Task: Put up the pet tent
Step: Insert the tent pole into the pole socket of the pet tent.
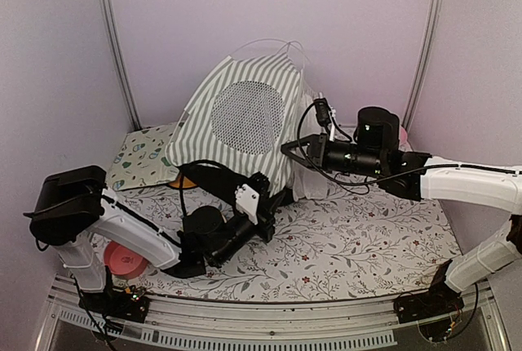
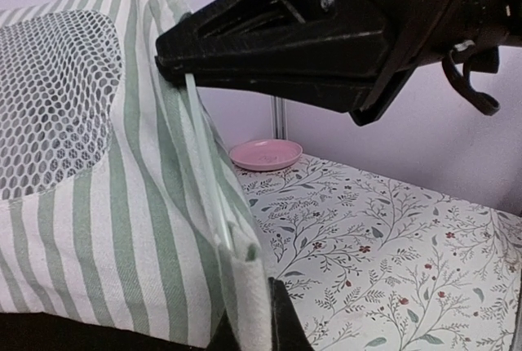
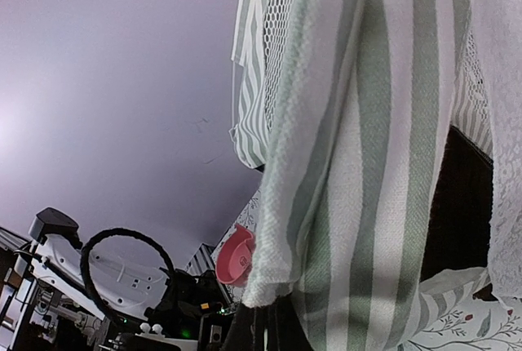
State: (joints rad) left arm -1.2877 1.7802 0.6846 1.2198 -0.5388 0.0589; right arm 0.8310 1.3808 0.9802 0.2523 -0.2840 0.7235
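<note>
Top view: the pet tent, a cone of grey-green and white striped cloth with a round mesh window, stands at the back middle of the table on a flower-printed tablecloth, with a thin white pole looping above its peak. The left claw meets the tent's lower front edge; the right claw meets its right edge higher up. A cream mat with teal shapes lies just left of the tent, and a pink dish sits near the left arm's base. Left wrist view: a corner of the woven striped cloth runs down between this claw's dark fingers, which are pinched narrow on it; above, the black wedge-shaped right claw is closed on the tent's seam, where the pale pole runs. A second pink dish, shallow and round, rests on the tablecloth by the back wall. Right wrist view: coarse striped cloth hangs straight into the dark, closed fingers at the bottom edge, and white lace shows at far right.
</note>
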